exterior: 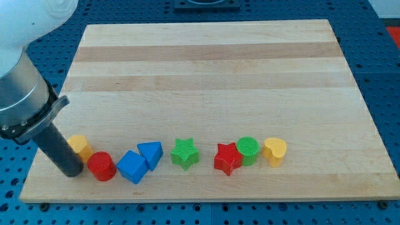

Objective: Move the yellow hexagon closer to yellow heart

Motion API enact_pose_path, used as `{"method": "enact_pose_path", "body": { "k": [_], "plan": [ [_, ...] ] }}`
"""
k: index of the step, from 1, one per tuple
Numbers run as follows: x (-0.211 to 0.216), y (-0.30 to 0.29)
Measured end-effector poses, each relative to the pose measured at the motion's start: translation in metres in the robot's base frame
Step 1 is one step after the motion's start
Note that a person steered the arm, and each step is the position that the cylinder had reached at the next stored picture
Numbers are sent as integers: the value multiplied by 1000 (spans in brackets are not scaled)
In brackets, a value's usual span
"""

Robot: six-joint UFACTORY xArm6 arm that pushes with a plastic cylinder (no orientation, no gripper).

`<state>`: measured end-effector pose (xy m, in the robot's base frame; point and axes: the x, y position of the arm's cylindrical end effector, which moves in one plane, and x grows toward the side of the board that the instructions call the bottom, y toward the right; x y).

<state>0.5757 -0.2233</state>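
Note:
The yellow hexagon point(79, 145) lies near the board's lower left, partly hidden by my rod. The yellow heart point(275, 150) lies far to the view's right in the same row. My tip point(71, 172) rests on the board just below and left of the hexagon, touching or nearly touching it, and just left of the red cylinder point(101, 166).
Between hexagon and heart, in a row along the board's lower part, lie a blue cube point(132, 166), a blue triangle point(150, 153), a green star point(185, 153), a red star point(227, 159) and a green cylinder point(248, 149). The wooden board point(206, 69) sits on a blue perforated table.

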Motion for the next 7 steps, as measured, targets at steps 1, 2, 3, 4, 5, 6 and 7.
{"method": "enact_pose_path", "body": {
  "k": [1, 2, 3, 4, 5, 6, 7],
  "plan": [
    [-4, -1],
    [-3, -22],
    [-2, -45],
    [-4, -47],
    [-14, -45],
    [-19, -28],
    [-21, 2]
  ]
}}
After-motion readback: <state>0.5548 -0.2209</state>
